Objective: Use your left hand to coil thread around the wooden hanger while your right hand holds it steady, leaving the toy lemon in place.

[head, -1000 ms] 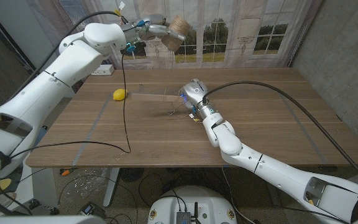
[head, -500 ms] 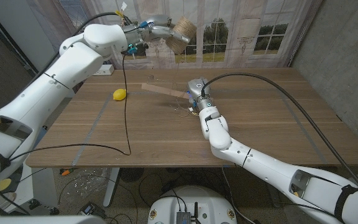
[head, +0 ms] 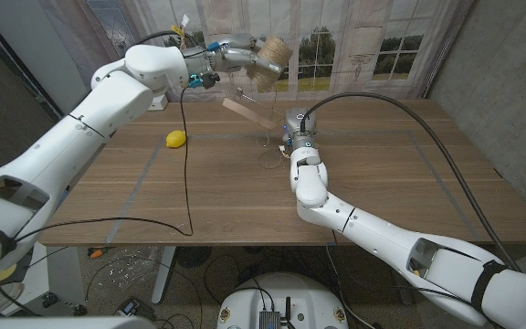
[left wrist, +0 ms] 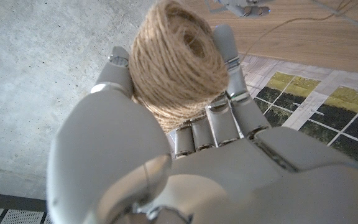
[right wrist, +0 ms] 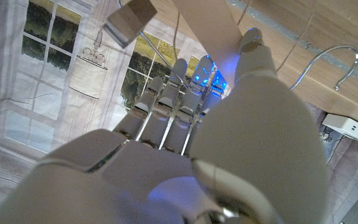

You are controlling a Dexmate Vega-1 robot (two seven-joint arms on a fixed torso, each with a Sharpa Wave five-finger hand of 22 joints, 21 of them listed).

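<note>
My left hand (head: 236, 51) is raised above the table's far edge and grips a ball of brown thread (head: 269, 52); the ball (left wrist: 176, 59) sits between the fingers of that hand (left wrist: 166, 155). My right hand (head: 294, 129) holds the wooden hanger (head: 246, 111) at the far middle of the table, its free end tilted up toward the ball. The hanger's wood (right wrist: 207, 28) passes between the fingers of that hand (right wrist: 185, 137), and its metal hook (right wrist: 328, 65) points away. A thin thread hangs from the ball to loose loops (head: 268, 157) on the table. The toy lemon (head: 176, 139) lies to the left.
A black cable (head: 185, 155) hangs from my left arm and trails across the table's left half. A white power strip (head: 153, 102) lies at the back left edge. A curtain printed with windows (head: 354, 46) hangs behind the table.
My right hand has turned the hanger and tilted its free end upward. The left hand with the ball has shifted slightly right, closer to the hanger. The lemon has stayed put.
</note>
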